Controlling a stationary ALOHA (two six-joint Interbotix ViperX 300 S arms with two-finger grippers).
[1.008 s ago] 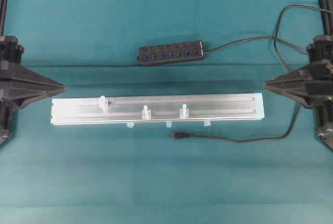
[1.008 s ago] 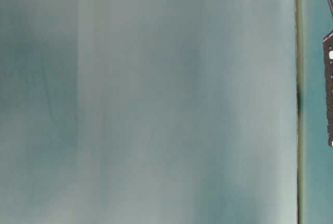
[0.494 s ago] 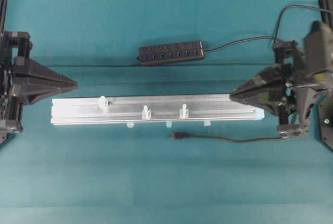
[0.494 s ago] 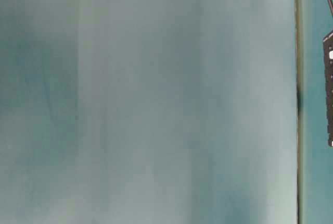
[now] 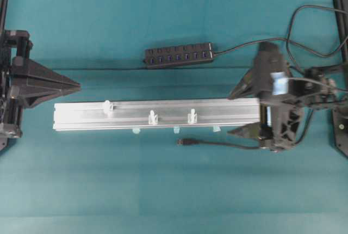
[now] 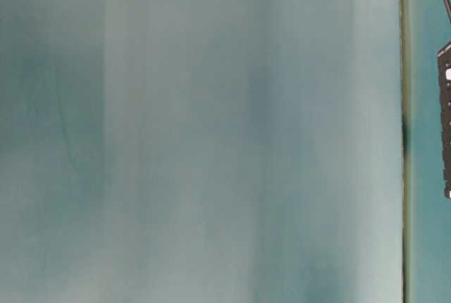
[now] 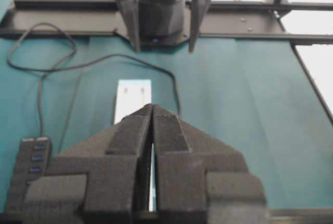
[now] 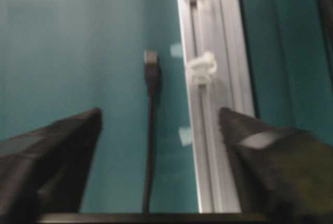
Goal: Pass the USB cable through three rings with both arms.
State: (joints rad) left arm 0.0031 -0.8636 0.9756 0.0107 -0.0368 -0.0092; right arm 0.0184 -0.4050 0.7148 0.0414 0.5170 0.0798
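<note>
The right claw (image 5: 232,113) stands parted and empty, one finger over the far edge of the silver rail (image 5: 157,115), the other just above the USB cable (image 5: 217,144); its arm reaches in from the right, over the rail's end. In its wrist view the cable lies between the two fingers, the plug beside the rail. The left claw (image 5: 77,86) is pressed shut, holding nothing, level, pointing along the rail from its left end. Three rings (image 5: 153,117) stand on the rail. A hub strip (image 5: 178,55) lies farther back on the teal desk (image 5: 163,190).
</note>
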